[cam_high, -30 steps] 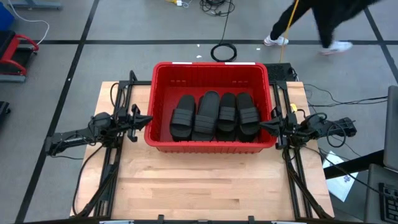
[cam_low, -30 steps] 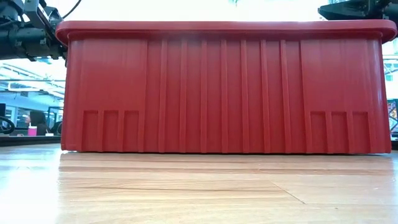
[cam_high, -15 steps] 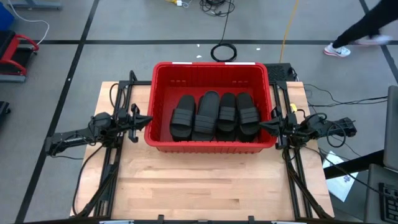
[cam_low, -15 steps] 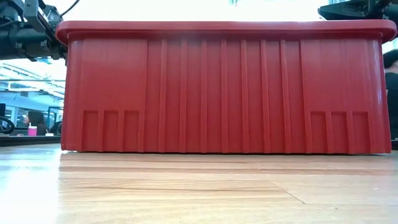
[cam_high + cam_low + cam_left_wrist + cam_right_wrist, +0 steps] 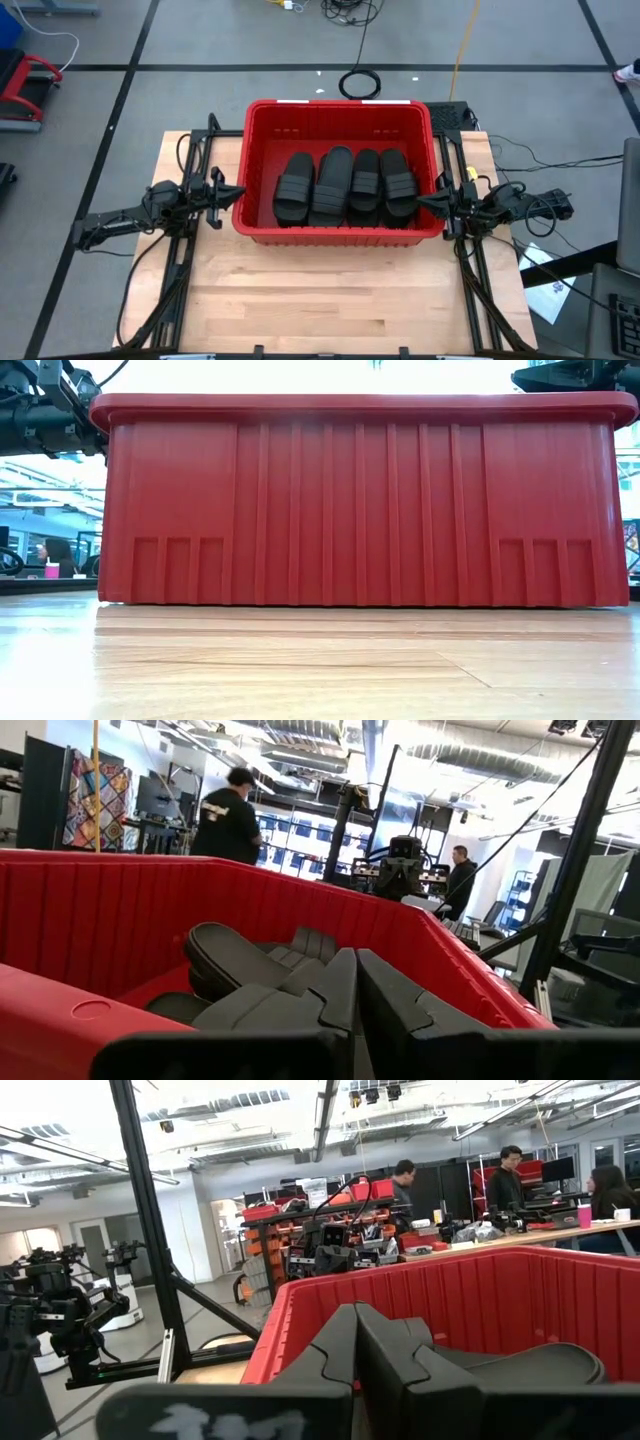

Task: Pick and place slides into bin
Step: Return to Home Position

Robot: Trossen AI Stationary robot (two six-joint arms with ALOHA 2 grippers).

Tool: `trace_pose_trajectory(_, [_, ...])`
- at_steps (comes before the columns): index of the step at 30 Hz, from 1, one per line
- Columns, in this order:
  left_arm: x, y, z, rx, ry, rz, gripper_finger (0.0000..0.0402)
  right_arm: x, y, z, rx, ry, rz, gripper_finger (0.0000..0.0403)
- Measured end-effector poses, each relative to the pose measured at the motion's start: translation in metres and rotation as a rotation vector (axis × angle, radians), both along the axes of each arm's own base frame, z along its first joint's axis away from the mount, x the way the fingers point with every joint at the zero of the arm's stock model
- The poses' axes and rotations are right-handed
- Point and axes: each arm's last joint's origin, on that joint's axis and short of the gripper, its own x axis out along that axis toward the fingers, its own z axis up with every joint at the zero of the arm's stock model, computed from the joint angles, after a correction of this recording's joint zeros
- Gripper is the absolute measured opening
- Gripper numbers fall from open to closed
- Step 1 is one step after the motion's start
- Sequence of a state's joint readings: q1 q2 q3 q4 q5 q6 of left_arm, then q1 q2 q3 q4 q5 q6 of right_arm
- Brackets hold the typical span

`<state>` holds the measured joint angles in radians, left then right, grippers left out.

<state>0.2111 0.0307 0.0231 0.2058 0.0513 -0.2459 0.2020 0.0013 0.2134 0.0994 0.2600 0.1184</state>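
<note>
Item 1. The bin point(image 5: 340, 104): a red plastic crate with vertical ribs on its walls and a rolled rim. It stood on the far half of the wooden table point(image 5: 330, 300), centred between the two arms. In the low view its long ribbed wall point(image 5: 350, 510) filled most of the frame, base flat on the wood.

Item 2. The slides point(image 5: 345, 187): black rubber sandals with ribbed straps. Four showed from above, lying side by side lengthwise inside the bin, towards its near wall. In the left wrist view one sole point(image 5: 235, 960) leaned tilted upward against its neighbours.

Item 3. The left gripper point(image 5: 228, 194): outside the bin, just beside its left wall, pointing at it, with fingers pressed together.

Item 4. The right gripper point(image 5: 428, 203): reaching in over the bin's right rim, with fingers likewise closed on nothing.

Item 5. Markings: a white smear point(image 5: 215, 1415) on the right wrist housing was possibly lettering, but too blurred to read.

Item 6. Surroundings: a coiled black cable point(image 5: 359, 83) lay on the floor beyond the table. A person in a black top point(image 5: 228, 815) stood in the workshop behind.
</note>
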Motion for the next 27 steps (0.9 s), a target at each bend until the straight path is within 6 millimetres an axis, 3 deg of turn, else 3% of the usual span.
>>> trace_pose_trajectory(8, [0.0000,0.0000,0.0002,0.000,-0.001,0.000,0.0001,0.0000,0.0000,0.0000,0.000,0.000,0.000,0.0000])
trace_pose_trajectory(27, [0.0000,0.0000,0.0002,-0.001,-0.001,0.000,0.0024,0.0000,0.0000,0.0000,0.000,0.000,0.000,0.0000])
